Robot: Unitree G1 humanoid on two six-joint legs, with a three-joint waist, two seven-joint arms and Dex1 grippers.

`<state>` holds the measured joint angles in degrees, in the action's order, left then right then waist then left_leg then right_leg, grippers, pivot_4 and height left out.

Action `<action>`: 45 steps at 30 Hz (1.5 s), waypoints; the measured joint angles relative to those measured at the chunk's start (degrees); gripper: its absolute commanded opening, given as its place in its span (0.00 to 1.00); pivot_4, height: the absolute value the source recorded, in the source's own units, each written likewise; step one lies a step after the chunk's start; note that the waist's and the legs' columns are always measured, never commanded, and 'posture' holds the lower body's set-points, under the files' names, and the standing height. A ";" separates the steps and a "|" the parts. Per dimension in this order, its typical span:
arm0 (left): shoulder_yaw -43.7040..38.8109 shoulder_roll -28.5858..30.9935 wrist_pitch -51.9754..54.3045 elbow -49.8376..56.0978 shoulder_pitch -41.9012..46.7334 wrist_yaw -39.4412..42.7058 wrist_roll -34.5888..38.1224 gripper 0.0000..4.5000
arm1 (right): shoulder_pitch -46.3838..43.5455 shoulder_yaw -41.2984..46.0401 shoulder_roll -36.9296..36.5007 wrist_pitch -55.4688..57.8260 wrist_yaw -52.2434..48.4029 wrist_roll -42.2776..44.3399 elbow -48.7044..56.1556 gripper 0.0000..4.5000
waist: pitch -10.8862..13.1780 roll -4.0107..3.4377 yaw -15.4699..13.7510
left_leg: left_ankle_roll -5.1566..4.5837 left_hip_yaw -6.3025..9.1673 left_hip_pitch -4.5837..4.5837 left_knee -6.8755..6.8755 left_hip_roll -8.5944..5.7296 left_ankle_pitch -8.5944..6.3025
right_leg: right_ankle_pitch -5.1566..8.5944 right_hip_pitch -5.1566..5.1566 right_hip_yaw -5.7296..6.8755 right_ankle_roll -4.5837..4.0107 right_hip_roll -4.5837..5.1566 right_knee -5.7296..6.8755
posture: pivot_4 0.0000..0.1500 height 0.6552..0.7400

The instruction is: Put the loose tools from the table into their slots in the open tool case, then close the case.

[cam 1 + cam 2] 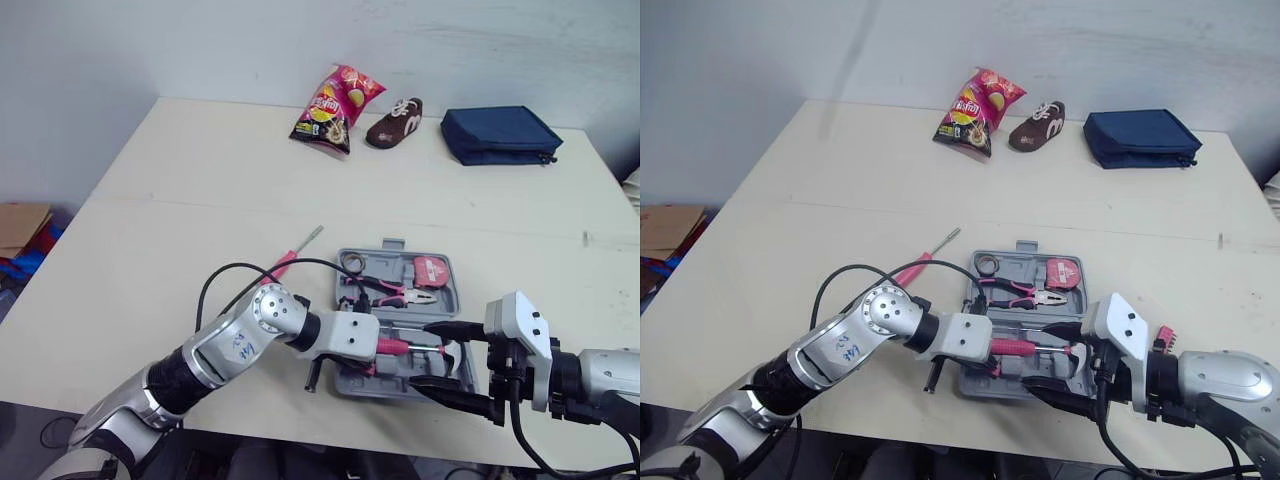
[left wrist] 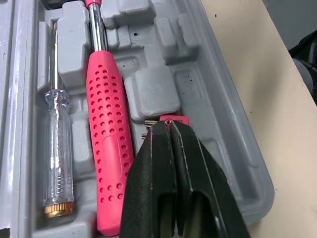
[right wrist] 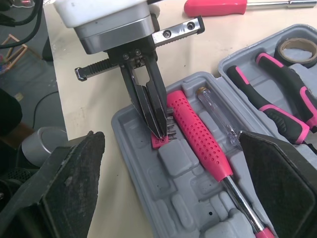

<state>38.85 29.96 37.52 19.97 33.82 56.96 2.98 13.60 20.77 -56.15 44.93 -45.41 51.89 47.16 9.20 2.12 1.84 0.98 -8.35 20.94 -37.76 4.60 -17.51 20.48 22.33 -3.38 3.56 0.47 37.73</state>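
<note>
Now the left claw [image 3: 161,133], pinching the pink bit holder [image 3: 159,143] over the case [image 1: 346,384] at the lower middle of the frame, should press it flat into its slot before opening, while the right claw [image 1: 425,357] is spread wide.

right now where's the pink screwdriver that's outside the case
In the eye views the pink screwdriver lies on the table just off the tool case's far left corner, its metal tip angled away from the robot.
</note>
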 measured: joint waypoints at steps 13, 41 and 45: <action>-7.06 -1.48 -9.44 -4.41 -8.50 0.16 4.48 0.01 | -2.17 0.00 -0.10 0.14 0.46 0.29 -0.36 1.00 | -0.04 -0.03 0.26 | 0.03 0.01 -0.04 0.18 0.04 0.02 | 0.02 0.04 0.01 -0.04 -0.03 0.00 | 1.00 1.00; -10.55 2.36 -9.88 -5.49 -7.76 4.66 8.18 0.01 | -3.62 -0.01 -0.12 0.32 0.23 0.17 -0.61 1.00 | 0.13 -0.01 1.41 | -0.05 0.02 -0.78 0.80 0.08 -0.10 | 0.15 -0.67 0.06 -0.28 -0.04 -0.30 | 1.00 1.00; -11.99 2.70 -7.35 -5.22 -6.91 5.37 9.37 0.01 | -3.56 0.00 -0.12 0.32 0.22 0.19 -0.60 1.00 | 0.20 -0.05 1.27 | -0.05 0.02 -0.64 0.76 0.07 -0.09 | 0.13 -0.45 0.07 -0.25 -0.03 -0.32 | 1.00 1.00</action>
<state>26.86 32.66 30.17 14.76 26.90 62.33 12.35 10.04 20.76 -56.27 45.25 -45.19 52.08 46.56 9.40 2.06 3.11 0.94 -8.33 20.29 -37.00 4.67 -17.60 20.62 21.88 -3.32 3.31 0.44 37.41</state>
